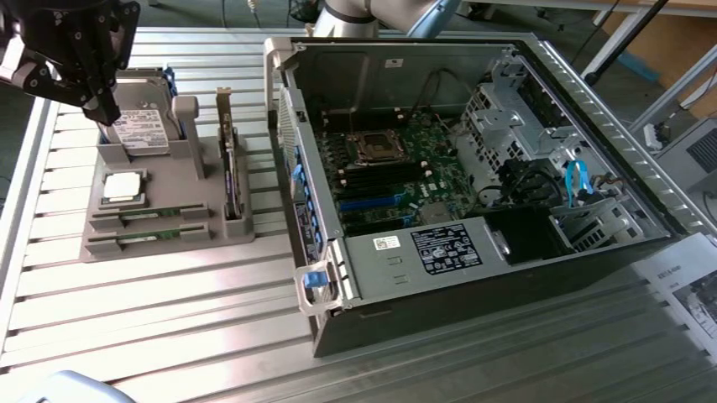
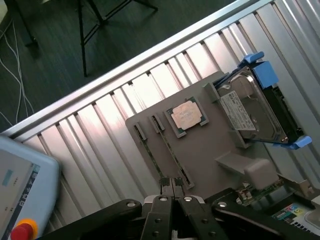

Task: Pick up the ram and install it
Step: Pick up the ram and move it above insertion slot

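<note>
Arm (image 1: 381,15) reaches over grey parts holder (image 1: 174,195) at the exterior view's left, tool end pointing down, jaws pinched shut w/ nothing between. Holder has 2 ram sticks (image 1: 148,220) edge-up in adjacent slots, 1 CPU (image 1: 123,186), 1 hard drive (image 1: 140,126), 1 expansion card (image 1: 230,180). 1 open PC case (image 1: 471,294) sits beside it on worktop (image 1: 168,319).

A ribbed aluminium table (image 1: 168,319) is seen. On it a grey parts holder (image 1: 180,195) is set toward the exterior view's left, an open computer case (image 1: 471,306) just beside it, and a printed sheet (image 1: 689,290) at the right edge.
</note>
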`<action>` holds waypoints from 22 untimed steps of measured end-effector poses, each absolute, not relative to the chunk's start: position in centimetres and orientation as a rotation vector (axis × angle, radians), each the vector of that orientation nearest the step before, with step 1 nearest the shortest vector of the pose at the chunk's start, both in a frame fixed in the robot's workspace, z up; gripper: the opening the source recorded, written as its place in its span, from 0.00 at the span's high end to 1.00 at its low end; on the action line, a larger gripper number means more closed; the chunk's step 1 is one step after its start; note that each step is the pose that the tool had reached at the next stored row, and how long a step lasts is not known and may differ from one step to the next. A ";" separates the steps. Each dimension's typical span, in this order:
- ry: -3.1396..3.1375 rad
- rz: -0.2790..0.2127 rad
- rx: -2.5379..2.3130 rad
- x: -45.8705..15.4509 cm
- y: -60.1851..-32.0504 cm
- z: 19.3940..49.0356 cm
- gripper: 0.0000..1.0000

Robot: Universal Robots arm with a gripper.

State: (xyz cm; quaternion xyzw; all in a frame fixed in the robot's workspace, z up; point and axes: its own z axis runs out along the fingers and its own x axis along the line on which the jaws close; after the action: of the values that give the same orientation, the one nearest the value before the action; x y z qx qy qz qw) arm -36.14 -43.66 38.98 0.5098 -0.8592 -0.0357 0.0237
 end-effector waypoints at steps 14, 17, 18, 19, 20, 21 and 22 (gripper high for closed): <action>-2.536 -0.105 1.760 -36.1 -43.7 39.0 0.90; -2.506 -0.103 1.801 -36.1 -43.7 39.0 0.90; -2.497 -0.103 1.813 -36.1 -43.7 39.0 0.90; -2.486 -0.103 1.827 -36.1 -43.7 39.0 0.90; -2.476 -0.102 1.841 -36.1 -43.7 39.0 0.90; -2.466 -0.102 1.854 -36.1 -43.7 39.0 0.90; -2.456 -0.101 1.866 -36.1 -43.7 39.0 0.90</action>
State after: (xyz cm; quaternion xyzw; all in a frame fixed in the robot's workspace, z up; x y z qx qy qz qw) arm -36.15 -43.66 38.99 0.6044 -0.7955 -0.0328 0.0277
